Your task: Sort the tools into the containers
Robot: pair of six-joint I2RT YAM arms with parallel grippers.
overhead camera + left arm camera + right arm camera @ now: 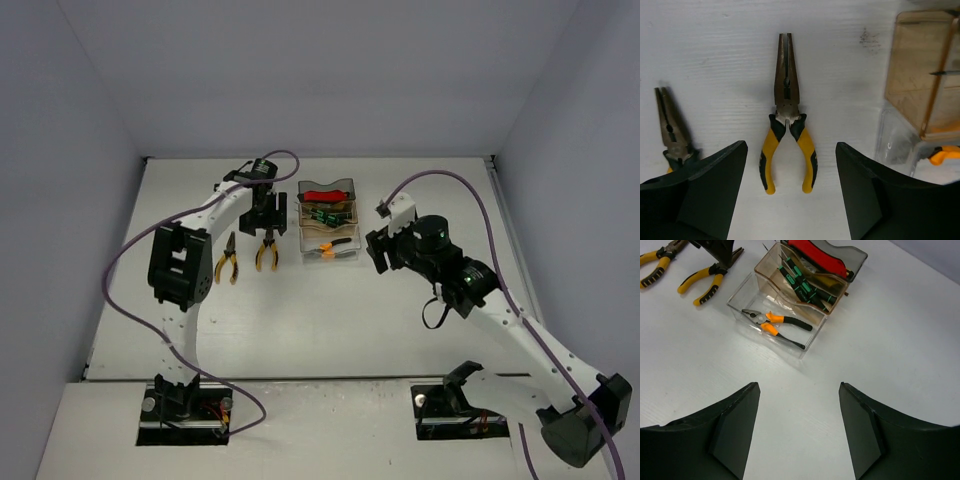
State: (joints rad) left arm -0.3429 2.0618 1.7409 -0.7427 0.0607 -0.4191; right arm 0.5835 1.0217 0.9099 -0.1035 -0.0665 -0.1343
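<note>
The left jaws are held wide open over yellow pliers [787,120], laid flat on the tabletop [715,75]. At nine o'clock other pliers [671,127] are seen. The right jaws are open too, with the bins [747,315] at twelve o'clock.

Left arm [180,265] and right arm [500,320]: white tubular links joined by bulky black joint housings, with small green marks on the wrist housings. A purple cable [107,285] looped loosely beside the left arm, and a second purple cable [478,198] arched over the right. The left base [172,398] and right base [455,395] were black. The left hand [791,147] and right hand [799,386] had matte black, wedge-shaped fingers.
</note>
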